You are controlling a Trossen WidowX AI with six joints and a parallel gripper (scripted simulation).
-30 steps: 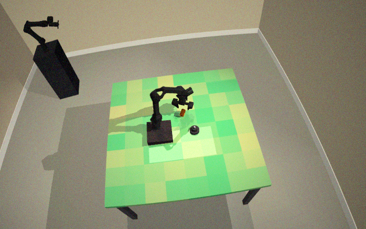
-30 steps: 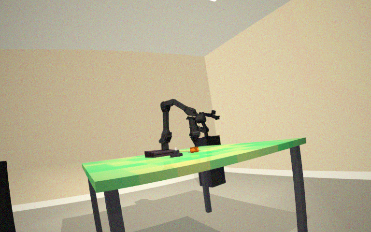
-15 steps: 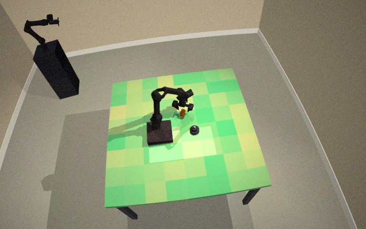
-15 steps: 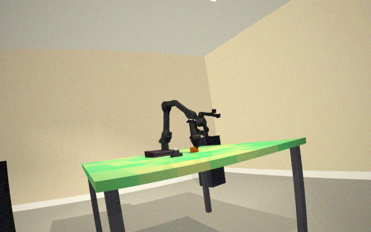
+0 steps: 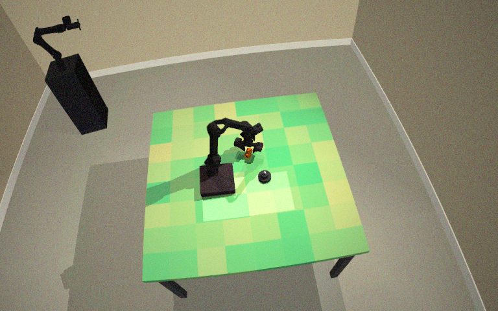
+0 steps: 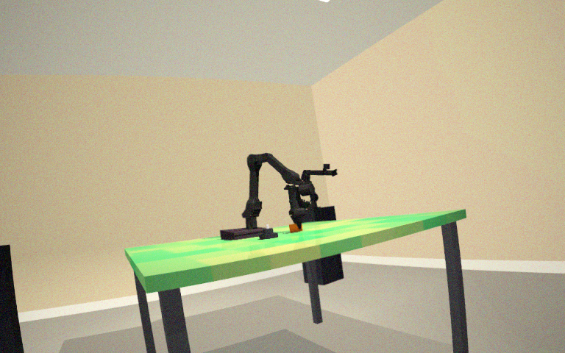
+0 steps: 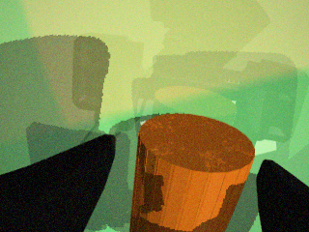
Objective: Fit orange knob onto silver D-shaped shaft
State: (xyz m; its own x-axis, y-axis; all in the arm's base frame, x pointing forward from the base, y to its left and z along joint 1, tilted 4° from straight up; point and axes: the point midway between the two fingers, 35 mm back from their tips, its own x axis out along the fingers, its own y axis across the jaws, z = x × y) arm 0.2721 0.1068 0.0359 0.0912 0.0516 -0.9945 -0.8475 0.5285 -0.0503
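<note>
The orange knob [image 5: 248, 153] [image 6: 293, 228] [image 7: 193, 188] lies on its side on the table. In the wrist view a plain round end shows, with no hole visible on it. My gripper [image 5: 249, 149] [image 6: 299, 226] [image 7: 189, 159] is low over the knob, fingers partly open on either side of it, with a gap to each finger in the wrist view. The round dark pedestal [image 5: 264, 179] [image 6: 268, 235] stands apart from the knob, nearer the front in the top view. Its silver shaft [image 5: 264, 172] [image 6: 267, 226] points up, bare. The shaft's flat side is too small to make out.
The arm's dark base block [image 5: 217, 183] [image 6: 233, 234] is on the table [image 5: 253, 264] [image 6: 179, 281], left of the pedestal in the top and exterior views. A second arm [image 5: 45, 31] [image 6: 318, 171] stands on a black stand [image 5: 78, 97] [image 6: 332, 268] away from the table.
</note>
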